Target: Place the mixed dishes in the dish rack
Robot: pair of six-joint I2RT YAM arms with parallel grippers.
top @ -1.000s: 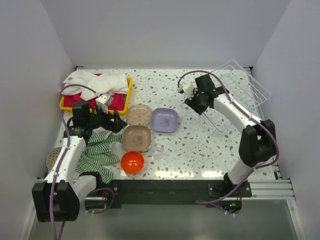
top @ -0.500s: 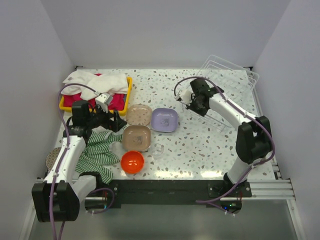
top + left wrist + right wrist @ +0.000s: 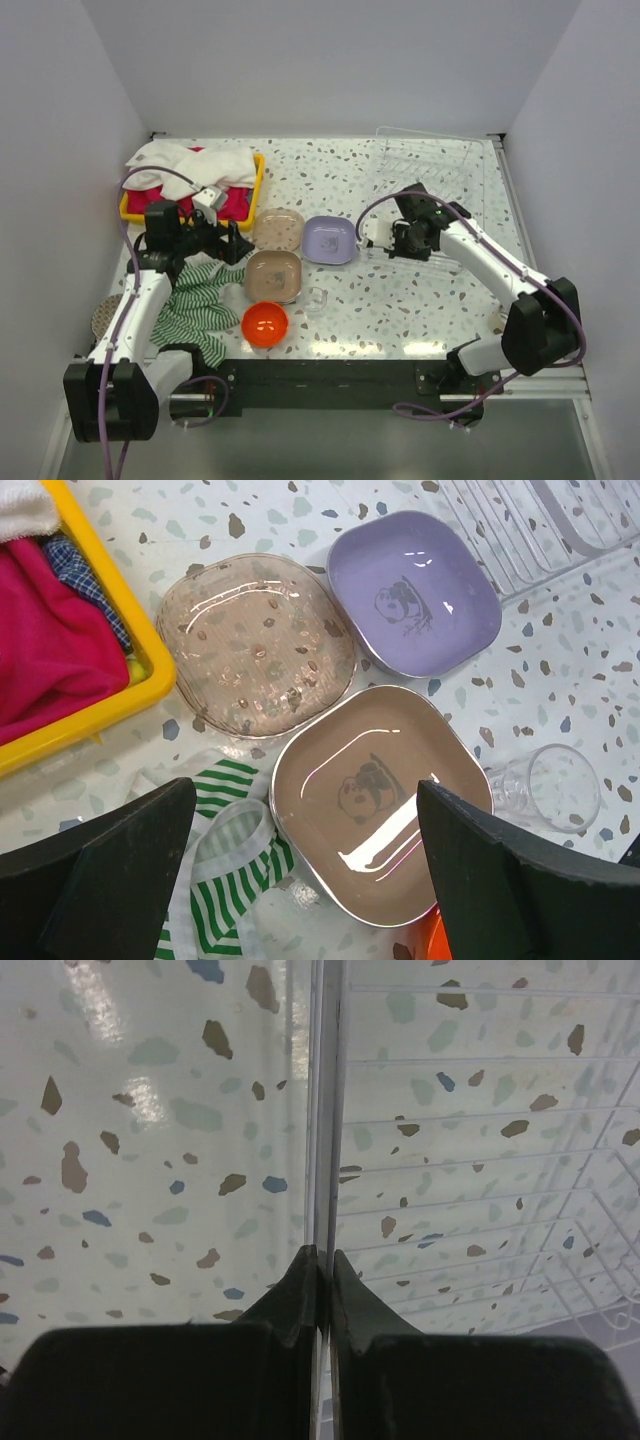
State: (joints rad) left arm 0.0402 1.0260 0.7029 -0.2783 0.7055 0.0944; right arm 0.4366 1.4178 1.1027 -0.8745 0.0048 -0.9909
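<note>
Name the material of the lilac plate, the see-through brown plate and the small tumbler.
Lilac plate: opaque and glossy, probably melamine or glazed ceramic; bright highlights. See-through brown plate: tinted plastic or glass; specks of the table show through. Small tumbler: colourless, transparent; glass or clear plastic.

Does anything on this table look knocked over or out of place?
The small clear glass seems to stand upright beside the brown plate rather than lying on its side. What is odd: the right gripper is pinched shut on the edge of the dish rack, not on a dish.
</note>
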